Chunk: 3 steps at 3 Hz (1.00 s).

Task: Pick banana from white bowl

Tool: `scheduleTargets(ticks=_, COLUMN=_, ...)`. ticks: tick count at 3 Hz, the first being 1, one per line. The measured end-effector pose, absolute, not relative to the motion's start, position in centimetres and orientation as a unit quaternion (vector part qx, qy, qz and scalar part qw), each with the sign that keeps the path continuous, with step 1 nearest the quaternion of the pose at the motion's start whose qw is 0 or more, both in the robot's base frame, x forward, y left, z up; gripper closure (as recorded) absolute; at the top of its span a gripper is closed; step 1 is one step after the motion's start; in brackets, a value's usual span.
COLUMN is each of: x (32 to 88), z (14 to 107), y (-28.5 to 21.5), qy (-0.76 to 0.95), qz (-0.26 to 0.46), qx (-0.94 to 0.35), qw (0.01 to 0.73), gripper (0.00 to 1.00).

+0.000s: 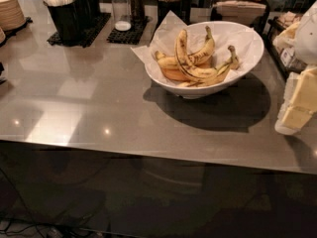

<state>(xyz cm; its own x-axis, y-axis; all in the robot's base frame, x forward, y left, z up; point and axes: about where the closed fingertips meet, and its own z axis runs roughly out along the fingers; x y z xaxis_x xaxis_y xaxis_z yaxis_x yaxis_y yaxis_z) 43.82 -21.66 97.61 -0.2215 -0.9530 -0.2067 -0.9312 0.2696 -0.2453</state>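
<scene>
Your gripper (300, 104) sits at the right edge of the tabletop (99, 103), a pale, blocky shape cut off by the border of the view. You cannot tell from here whether it is open or closed. It stands apart from the white bowl (208, 90), to the bowl's right and slightly nearer the front edge. It touches neither the bowl nor any fruit. The arm (309, 33) rises above it along the same right edge, and only a white section of it shows.

The banana (182, 53) lies in the white bowl, which stands toward the far right of the tabletop. Its stem end points up toward the back edge. Its speckled body curves down and round to the right over the shorter bananas (171, 62), on crinkled white paper (166, 31).

Along the back edge you have black cups (67, 16) of white utensils, two shakers (121, 6) on a black mat (126, 33), and a stack of plates (10, 11) at the back left corner.
</scene>
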Motion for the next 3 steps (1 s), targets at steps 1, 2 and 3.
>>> scheduleTargets(ticks=1, x=44.3, z=98.0, y=-21.2, qy=0.779, qz=-0.039, qx=-0.602, qw=0.17, gripper=0.0)
scheduleTargets(ticks=2, x=47.6, z=99.3, y=-19.0, qy=0.775, qz=-0.02, qx=-0.598, qw=0.206, gripper=0.0)
scheduleTargets(ticks=3, x=51.8, z=100.5, y=-15.6, qy=0.767, qz=0.019, qx=-0.592, qw=0.247, gripper=0.0)
